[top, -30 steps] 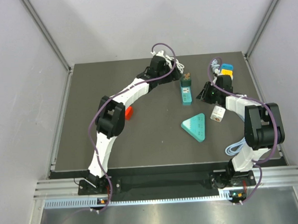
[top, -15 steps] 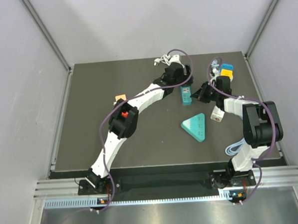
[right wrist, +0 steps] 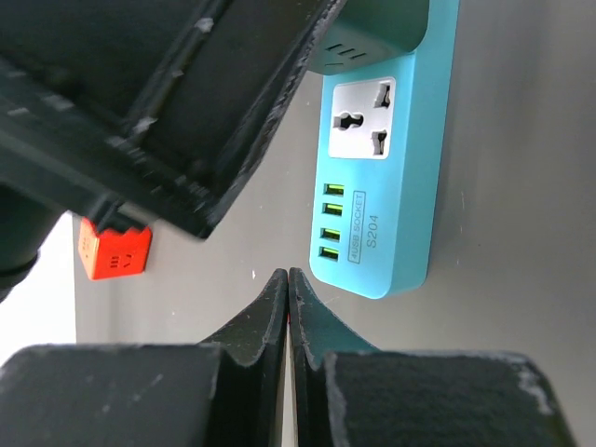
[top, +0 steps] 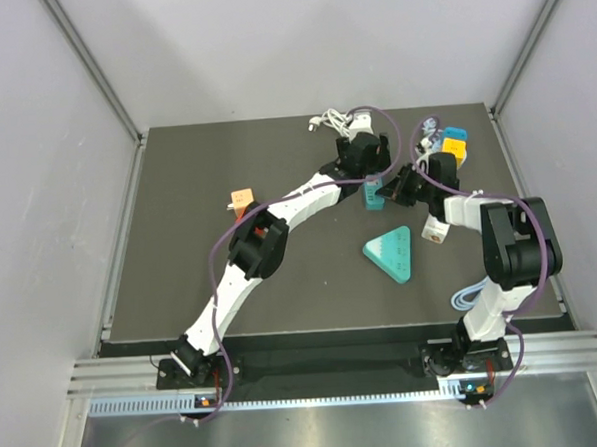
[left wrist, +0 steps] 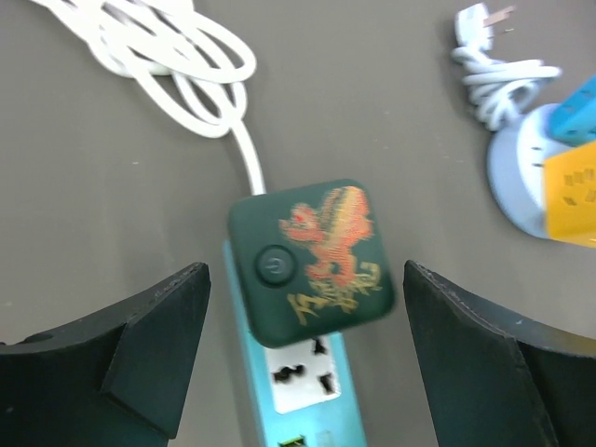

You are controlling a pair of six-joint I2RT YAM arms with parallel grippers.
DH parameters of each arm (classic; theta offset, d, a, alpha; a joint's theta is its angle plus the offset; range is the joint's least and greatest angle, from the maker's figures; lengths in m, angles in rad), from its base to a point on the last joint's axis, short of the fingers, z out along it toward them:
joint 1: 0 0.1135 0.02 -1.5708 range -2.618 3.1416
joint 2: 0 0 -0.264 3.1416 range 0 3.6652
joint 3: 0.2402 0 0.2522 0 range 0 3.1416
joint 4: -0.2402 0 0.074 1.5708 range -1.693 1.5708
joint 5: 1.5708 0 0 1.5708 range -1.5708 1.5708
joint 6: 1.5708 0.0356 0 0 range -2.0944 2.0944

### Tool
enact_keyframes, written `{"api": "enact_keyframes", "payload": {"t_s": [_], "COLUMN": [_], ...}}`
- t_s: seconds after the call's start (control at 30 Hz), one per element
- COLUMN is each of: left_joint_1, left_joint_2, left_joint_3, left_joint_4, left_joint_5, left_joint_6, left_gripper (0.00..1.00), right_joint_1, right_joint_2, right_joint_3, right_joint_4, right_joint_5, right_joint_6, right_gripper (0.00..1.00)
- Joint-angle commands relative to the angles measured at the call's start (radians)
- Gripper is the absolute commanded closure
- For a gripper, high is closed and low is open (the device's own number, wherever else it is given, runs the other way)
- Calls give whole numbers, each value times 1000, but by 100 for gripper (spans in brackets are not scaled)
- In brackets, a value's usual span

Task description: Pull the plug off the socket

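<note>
A dark green plug (left wrist: 312,261) with a red and gold dragon sits in the back end of a teal power strip (left wrist: 300,382), and its white cord (left wrist: 186,70) loops away behind. My left gripper (left wrist: 304,275) is open, with one finger on each side of the plug and not touching it. In the top view the left gripper (top: 369,170) hides the plug and only the strip's near end (top: 374,196) shows. My right gripper (right wrist: 287,276) is shut and empty, just off the strip's USB end (right wrist: 382,214); in the top view it (top: 401,185) is right of the strip.
A teal triangle (top: 391,254) and a white cube (top: 436,231) lie near the strip. An orange-red block (top: 241,197) lies to the left. A round socket with blue and yellow plugs (top: 452,141) stands back right. A cable coil (top: 470,297) lies front right.
My left arm has swung right from the white cord at the back to above the plug. My right gripper has edged left toward the strip.
</note>
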Motion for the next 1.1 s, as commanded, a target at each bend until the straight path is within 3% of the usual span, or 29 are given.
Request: {"api": "enact_keyframes", "payload": {"t_s": [0.0,0.1,0.27,0.57,0.77,1.0,1.03,1.07], "left_joint_1": [0,0,0,0,0,1,1,1], "left_joint_2": [13,30,47,13,-19,-44,-47,-53], "left_joint_3": [42,53,67,54,-1,-21,-19,-19], "left_joint_4": [53,67,70,87,88,88,87,81], "left_joint_5": [-53,-50,-32,-9,-7,19,25,27], "left_joint_6": [32,43,43,46,47,23,23,23], "left_gripper": [11,12,22,64,69,88,98,100], "right_joint_1": [10,11,11,14,17,16,16,16], "right_joint_2": [6,18,35,122,169,207,213,224], "right_joint_3": [-7,-1,1,81,116,167,165,161], "right_joint_4": [66,78,92,95,118,40,36,34], "right_joint_5": [-16,-21,-23,-19,-47,-20,-15,-1], "right_joint_6": [6,15,32,49,80,57,48,46], "right_gripper": [100,100,100,100,100,100,100,100]}}
